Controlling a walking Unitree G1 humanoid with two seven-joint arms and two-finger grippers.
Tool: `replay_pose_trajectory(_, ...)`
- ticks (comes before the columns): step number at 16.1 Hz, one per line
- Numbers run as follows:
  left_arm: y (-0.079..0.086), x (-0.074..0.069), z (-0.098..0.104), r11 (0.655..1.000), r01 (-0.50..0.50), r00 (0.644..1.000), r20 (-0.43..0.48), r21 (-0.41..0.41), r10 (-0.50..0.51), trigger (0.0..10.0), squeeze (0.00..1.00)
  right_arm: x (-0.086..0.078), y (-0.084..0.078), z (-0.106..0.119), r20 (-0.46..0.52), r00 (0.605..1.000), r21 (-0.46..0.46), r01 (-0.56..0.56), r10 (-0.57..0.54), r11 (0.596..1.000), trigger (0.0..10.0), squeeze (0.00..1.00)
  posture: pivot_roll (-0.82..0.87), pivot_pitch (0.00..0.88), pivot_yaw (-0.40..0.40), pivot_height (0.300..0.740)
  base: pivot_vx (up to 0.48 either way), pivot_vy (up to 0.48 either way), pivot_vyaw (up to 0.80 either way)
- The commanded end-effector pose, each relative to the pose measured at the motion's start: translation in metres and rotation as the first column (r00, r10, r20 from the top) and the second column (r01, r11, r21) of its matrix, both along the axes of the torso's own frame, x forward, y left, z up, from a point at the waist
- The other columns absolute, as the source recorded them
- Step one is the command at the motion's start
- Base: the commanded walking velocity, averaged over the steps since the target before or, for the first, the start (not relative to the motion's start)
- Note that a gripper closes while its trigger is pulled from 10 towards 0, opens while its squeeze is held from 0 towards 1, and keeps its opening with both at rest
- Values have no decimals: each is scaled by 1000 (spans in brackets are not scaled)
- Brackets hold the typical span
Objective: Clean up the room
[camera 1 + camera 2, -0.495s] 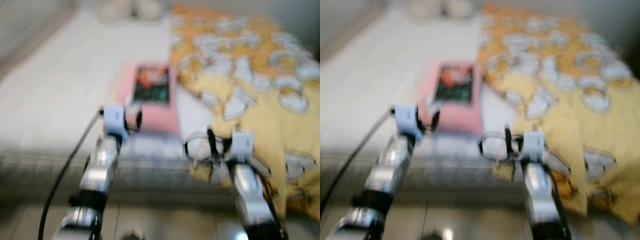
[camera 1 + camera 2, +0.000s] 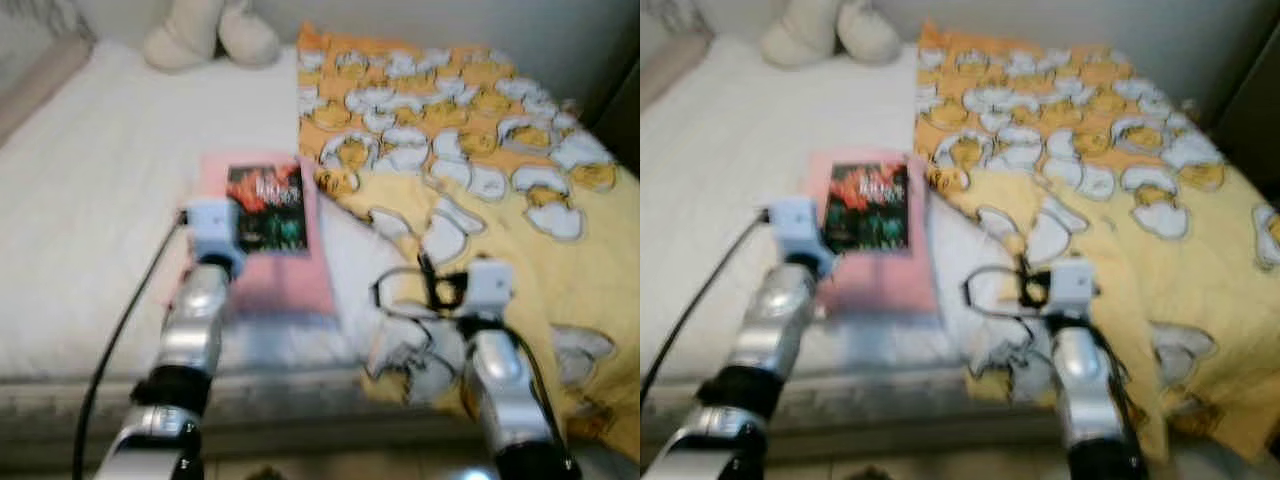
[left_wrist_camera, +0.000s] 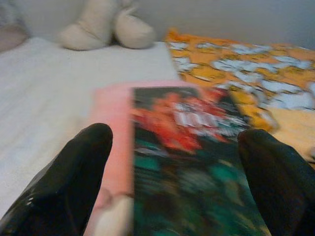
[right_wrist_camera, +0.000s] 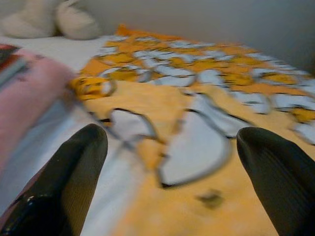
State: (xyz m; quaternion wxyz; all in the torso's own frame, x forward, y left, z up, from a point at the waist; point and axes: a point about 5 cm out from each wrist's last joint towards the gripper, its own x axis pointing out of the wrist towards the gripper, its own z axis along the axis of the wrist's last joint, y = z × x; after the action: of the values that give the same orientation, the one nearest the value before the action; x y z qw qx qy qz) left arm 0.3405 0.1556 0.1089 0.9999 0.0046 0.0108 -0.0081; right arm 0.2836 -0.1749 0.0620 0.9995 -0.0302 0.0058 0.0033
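Note:
A book (image 2: 267,207) with a dark red-and-green cover lies on a pink pillow (image 2: 262,270) in the middle of the white bed (image 2: 90,200). My left gripper (image 3: 177,167) is open just above the book's near end, its fingers (image 3: 74,172) spread to either side of the cover. A yellow blanket (image 2: 470,170) printed with white and orange shapes is rumpled over the bed's right half. My right gripper (image 4: 172,172) is open over the blanket's near left fold (image 4: 192,147), nothing between its fingers.
A cream stuffed toy (image 2: 205,35) sits at the head of the bed against the wall. The bed's front edge (image 2: 300,385) runs just below my arms. A dark piece of furniture (image 2: 1250,120) stands at the far right.
The camera has moved closer and higher over the bed, and the picture is sharper. Both arms have moved only a little: the left still sits at the book, the right over the blanket.

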Motion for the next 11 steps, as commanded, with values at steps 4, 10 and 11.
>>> replay_pose_trajectory(4,-23,12,16,994,109,993,36,-8,-109,10000,0,-2,-10,2,-3,999,4,36,-36,999,10000,0,65,0,-3,740,0,0,391)
replay_pose_trajectory(10,-41,40,27,984,170,985,-15,59,-170,10000,0,-20,-13,-2,-27,999,-21,34,-34,999,10000,0,16,0,-23,740,0,0,0)
replay_pose_trajectory(11,-41,43,29,985,162,987,-9,51,-162,10000,0,-23,-15,-2,-30,999,-26,38,-38,999,10000,0,5,0,-25,740,0,0,0)
